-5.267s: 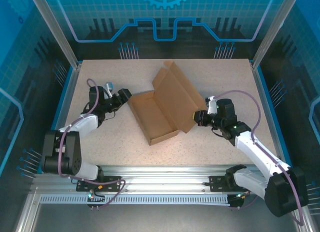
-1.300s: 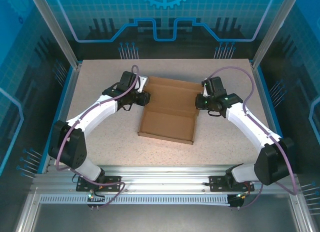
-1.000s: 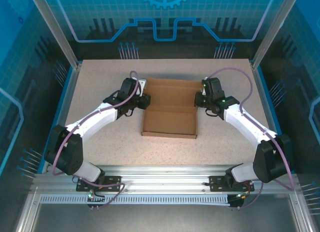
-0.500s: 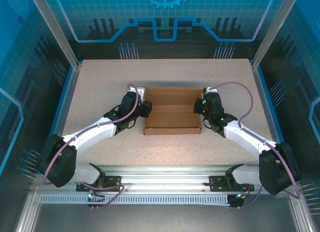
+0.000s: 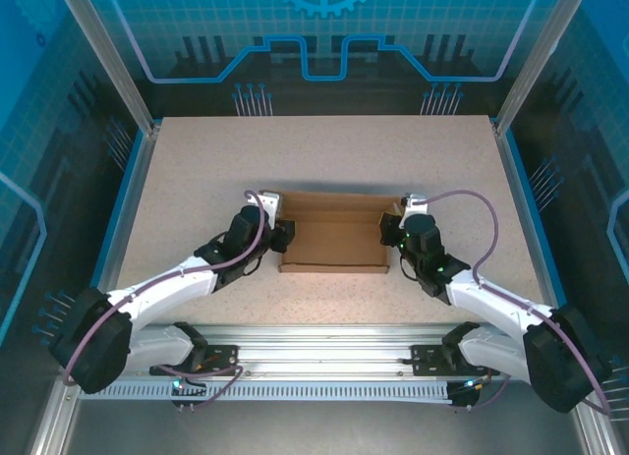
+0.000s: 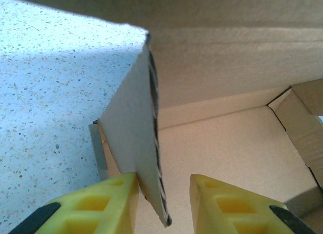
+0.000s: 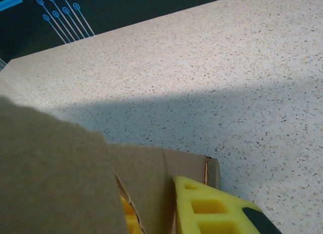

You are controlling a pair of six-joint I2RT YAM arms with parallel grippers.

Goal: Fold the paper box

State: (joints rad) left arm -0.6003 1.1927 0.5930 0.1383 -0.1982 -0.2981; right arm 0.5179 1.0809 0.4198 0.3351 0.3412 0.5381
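Note:
The paper box point(image 5: 334, 241) is plain brown cardboard lying in the middle of the table, its rear panel raised and leaning forward over the tray. My left gripper point(image 5: 281, 235) is at the box's left end. In the left wrist view its jaws point(image 6: 164, 184) straddle an upright side flap point(image 6: 132, 143); the flap touches the left finger point(image 6: 108, 201), with a gap to the other one. My right gripper point(image 5: 389, 229) is at the box's right end. There its jaws point(image 7: 151, 196) pinch the cardboard side wall point(image 7: 146, 178), one finger point(image 7: 212, 208) outside and the other mostly hidden behind it.
The speckled tabletop point(image 5: 324, 150) stretches beyond the box to the back. Blue-lit enclosure walls and aluminium posts point(image 5: 133, 91) ring the table. The metal rail point(image 5: 324, 342) with both arm bases runs along the near edge.
Both grippers have drawn back toward the near edge with the box's ends. The rear panel has swung up and forward, so the box looks shorter from above.

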